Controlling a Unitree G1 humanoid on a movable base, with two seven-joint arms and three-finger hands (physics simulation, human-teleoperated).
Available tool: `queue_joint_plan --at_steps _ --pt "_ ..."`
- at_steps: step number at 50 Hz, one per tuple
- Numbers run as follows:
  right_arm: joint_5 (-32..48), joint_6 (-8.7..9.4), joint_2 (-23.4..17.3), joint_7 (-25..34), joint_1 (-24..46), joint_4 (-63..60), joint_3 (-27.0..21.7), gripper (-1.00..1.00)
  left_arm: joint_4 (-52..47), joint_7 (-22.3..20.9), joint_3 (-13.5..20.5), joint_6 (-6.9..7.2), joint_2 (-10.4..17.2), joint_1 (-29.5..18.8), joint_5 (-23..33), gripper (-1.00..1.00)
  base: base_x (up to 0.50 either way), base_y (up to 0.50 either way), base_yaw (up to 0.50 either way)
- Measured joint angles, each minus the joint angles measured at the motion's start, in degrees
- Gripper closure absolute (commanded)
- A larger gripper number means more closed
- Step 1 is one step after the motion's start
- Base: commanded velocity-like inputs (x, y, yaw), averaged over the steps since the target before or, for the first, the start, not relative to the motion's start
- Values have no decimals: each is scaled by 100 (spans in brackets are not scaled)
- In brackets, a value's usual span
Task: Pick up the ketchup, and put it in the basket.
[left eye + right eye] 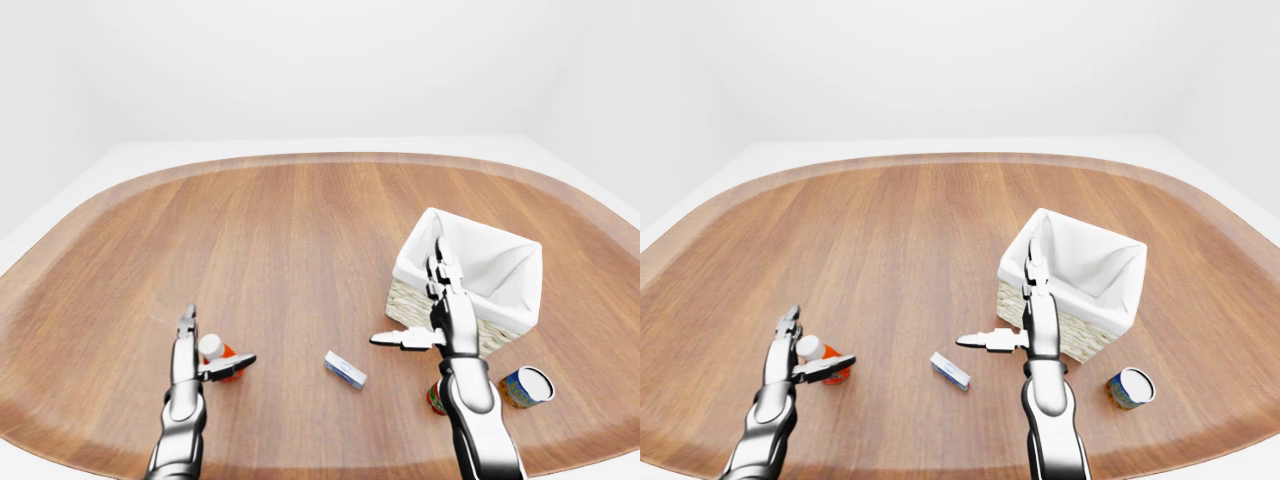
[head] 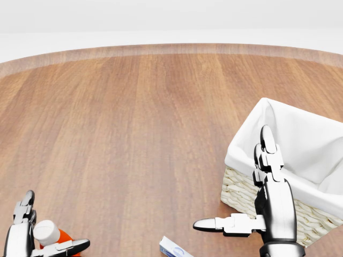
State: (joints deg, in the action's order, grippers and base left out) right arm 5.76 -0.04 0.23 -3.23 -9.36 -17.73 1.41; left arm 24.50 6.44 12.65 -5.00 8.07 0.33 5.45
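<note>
the left hand (image 1: 195, 360) has its fingers (image 1: 186, 325) apart, one pointing up and one (image 1: 232, 365) jutting sideways, standing about the ketchup (image 1: 218, 356) without closing on it. the ketchup is a small red bottle with a white cap, near the bottom left of the left-eye view on the wooden surface (image 1: 280, 240); whether it stands upright cannot be told. the right hand (image 1: 440, 315) also has its fingers spread, one (image 1: 395, 340) sticking out to the left, empty, just beside the basket (image 1: 510, 300), which is wicker with a white liner. a small white box (image 1: 345, 370) lies between the hands. a can (image 1: 527, 386) stands upright near the basket.
</note>
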Motion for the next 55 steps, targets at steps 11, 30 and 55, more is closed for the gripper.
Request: queue_joint_plan --at_steps 11,30,55 --pt "3 -12 0 0 -2 0 4 -100 122 46 -57 0 8 -25 156 91 0 0 0" --pt "27 -21 0 -8 1 9 23 -100 -676 -250 -210 0 -146 124 364 94 0 0 0" --pt "34 -24 -2 7 -42 -34 52 -100 -3807 -508 -1266 1000 -788 208 682 93 0 0 0"
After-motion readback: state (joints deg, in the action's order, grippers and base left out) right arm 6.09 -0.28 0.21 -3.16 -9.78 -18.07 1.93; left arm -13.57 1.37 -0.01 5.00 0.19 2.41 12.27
